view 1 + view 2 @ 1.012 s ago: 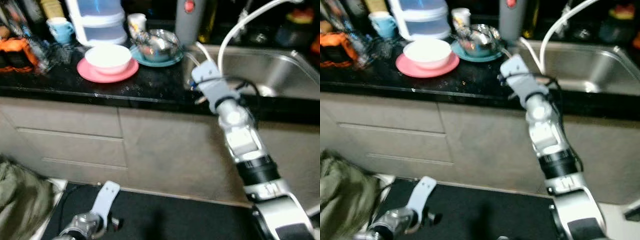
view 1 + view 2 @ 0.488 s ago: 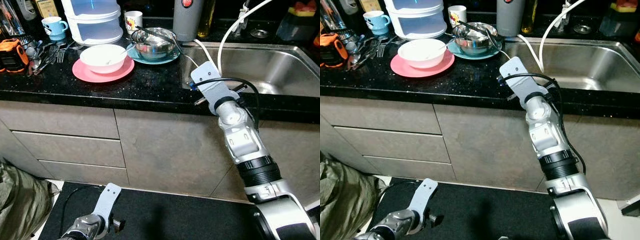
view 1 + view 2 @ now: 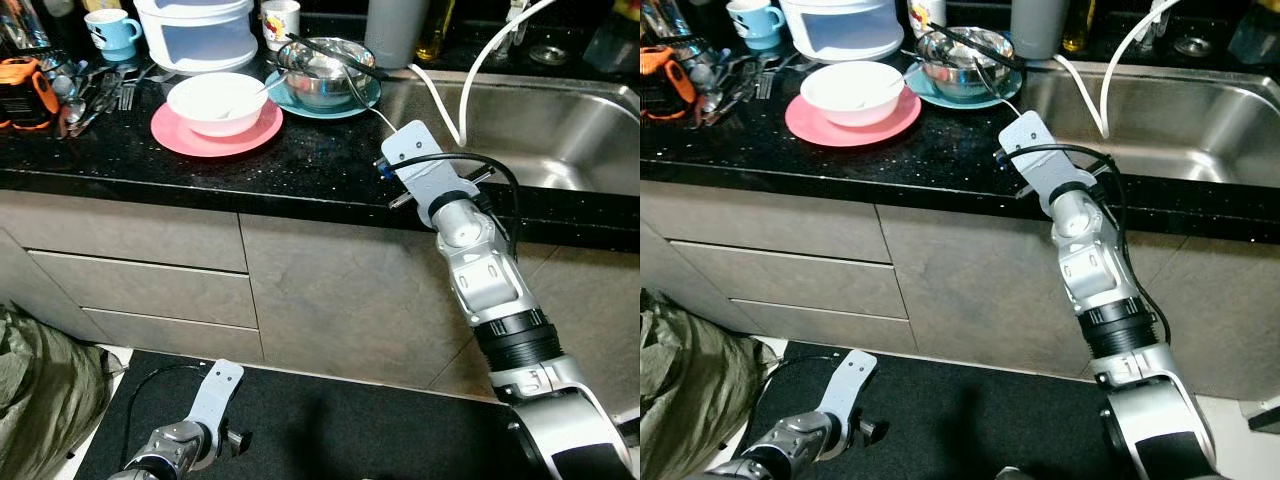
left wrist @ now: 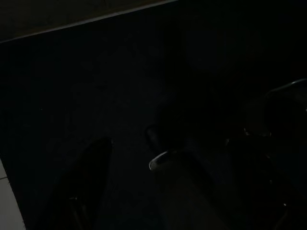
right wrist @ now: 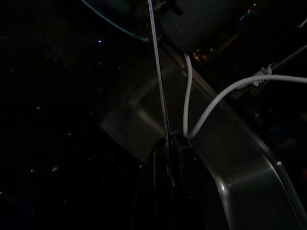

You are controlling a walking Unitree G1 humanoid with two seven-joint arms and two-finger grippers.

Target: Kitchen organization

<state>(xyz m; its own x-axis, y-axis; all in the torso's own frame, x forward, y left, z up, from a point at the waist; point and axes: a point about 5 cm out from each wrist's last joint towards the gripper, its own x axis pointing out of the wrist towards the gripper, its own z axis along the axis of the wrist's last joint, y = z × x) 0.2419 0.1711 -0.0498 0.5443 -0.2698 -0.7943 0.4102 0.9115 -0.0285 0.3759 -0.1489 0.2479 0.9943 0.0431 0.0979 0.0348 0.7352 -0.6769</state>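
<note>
My right gripper point(image 5: 168, 139) is shut on the end of a thin metal utensil point(image 5: 158, 72). It hovers over the black counter point(image 3: 300, 160) by the near left corner of the sink point(image 3: 560, 130). The utensil point(image 3: 368, 105) runs from the gripper toward a steel bowl point(image 3: 322, 70) that stands on a teal plate point(image 3: 300, 102). A white bowl point(image 3: 215, 100) sits on a pink plate point(image 3: 175, 135) further left. My left gripper point(image 4: 127, 153) hangs idle and open, low over a black floor mat point(image 3: 350, 430).
A white hose point(image 3: 480, 60) curves into the sink close to my right wrist. A white container point(image 3: 200, 35), a blue mug point(image 3: 105, 28), loose cutlery point(image 3: 90, 95) and an orange object point(image 3: 20, 85) stand at the back left. An olive cloth point(image 3: 40, 400) lies on the floor.
The camera has steadied, and the counter sits slightly higher in view. My right gripper keeps its hold on the utensil at the sink corner. The left arm still hangs.
</note>
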